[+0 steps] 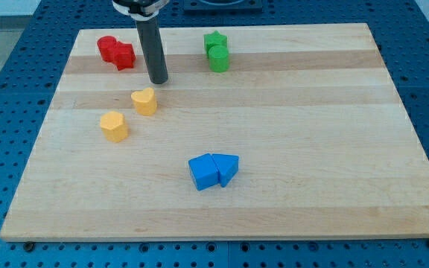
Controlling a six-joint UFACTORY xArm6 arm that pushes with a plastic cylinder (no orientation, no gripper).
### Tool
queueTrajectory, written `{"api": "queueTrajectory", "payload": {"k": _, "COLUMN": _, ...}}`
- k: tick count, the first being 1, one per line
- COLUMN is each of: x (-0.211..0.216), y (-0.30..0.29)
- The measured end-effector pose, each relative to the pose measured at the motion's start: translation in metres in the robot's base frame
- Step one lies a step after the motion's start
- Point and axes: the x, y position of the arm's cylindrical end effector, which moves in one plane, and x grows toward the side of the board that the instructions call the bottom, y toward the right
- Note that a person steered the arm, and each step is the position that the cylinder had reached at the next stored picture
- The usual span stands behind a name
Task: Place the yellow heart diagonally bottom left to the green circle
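Note:
The yellow heart (144, 101) lies on the wooden board (311, 134) left of centre. The green circle (218, 59) sits near the view's top, to the right of and above the heart, touching a green star (215, 41) just above it. My tip (159, 80) rests on the board just above and slightly right of the yellow heart, a small gap apart from it. The rod rises straight up out of the view's top.
A second yellow block (114, 126), roughly hexagonal, lies below left of the heart. Two red blocks (116, 51) sit together at the top left, left of the rod. A blue cube (203, 172) and a blue triangle (228, 168) touch below centre.

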Motion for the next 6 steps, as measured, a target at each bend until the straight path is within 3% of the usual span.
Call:
{"api": "queueTrajectory", "payload": {"k": 1, "x": 0.0, "y": -0.006}}
{"api": "queueTrajectory", "payload": {"k": 3, "x": 0.041, "y": -0.082}}
{"api": "queueTrajectory", "payload": {"k": 4, "x": 0.058, "y": -0.074}}
{"api": "queueTrajectory", "payload": {"k": 6, "x": 0.071, "y": -0.003}}
